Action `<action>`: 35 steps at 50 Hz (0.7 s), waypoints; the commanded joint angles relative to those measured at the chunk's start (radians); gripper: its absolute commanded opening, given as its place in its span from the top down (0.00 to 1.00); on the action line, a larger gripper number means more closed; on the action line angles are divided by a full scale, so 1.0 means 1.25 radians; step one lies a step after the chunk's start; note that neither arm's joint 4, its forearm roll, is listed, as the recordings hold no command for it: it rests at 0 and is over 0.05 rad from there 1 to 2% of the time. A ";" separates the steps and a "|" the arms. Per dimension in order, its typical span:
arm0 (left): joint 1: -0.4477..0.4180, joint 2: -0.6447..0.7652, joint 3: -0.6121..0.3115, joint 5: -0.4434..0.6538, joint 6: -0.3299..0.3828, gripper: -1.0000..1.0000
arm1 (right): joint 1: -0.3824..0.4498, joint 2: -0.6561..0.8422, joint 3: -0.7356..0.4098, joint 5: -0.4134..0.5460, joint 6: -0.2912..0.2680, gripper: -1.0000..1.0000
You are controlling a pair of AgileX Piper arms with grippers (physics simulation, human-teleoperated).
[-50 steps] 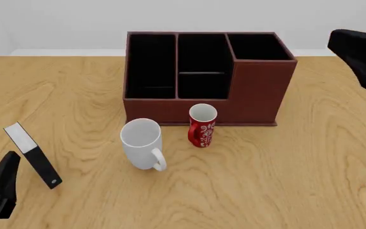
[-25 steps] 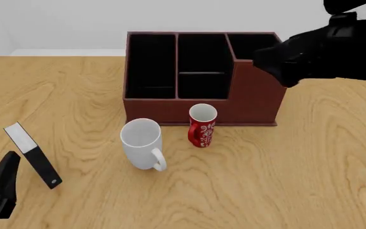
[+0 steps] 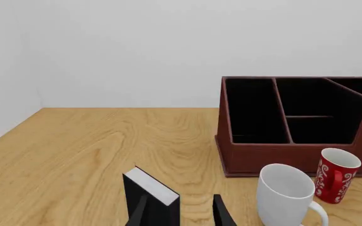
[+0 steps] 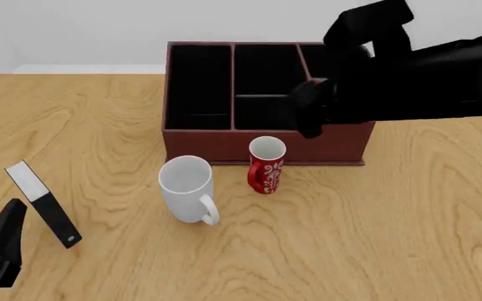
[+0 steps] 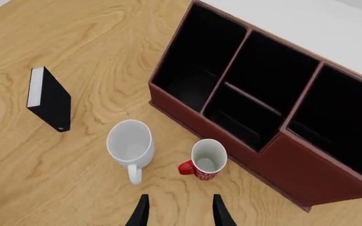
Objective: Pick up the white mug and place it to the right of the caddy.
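Half the caddy [image 4: 224,135] arm-hidden.

White mug [image 4: 187,188] glossy; caddy [image 4: 341,125] matt red-brown; table [image 4: 375,232] wood grain

Two mugs: white mug [image 4: 187,189], red mug [image 4: 265,165]; one caddy [image 4: 262,102]; one slab [image 4: 43,204].

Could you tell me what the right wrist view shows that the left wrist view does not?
Only the right wrist view looks down into the white mug and red mug, and shows the right gripper open above the table. The left wrist view shows the back wall and the left gripper, open by the black-and-white slab. Both show the caddy, both mugs and the slab.
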 commanded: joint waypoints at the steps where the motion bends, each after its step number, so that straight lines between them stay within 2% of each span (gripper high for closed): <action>1: 0.000 0.000 0.000 0.000 0.000 0.00 | 0.041 0.067 -0.024 -0.001 0.014 0.00; 16: 0.000 0.000 0.000 0.000 0.000 0.00 | 0.089 0.161 -0.049 -0.018 0.026 0.00; 35: 0.000 0.000 0.000 0.000 0.000 0.00 | 0.163 0.249 -0.050 -0.075 0.080 0.00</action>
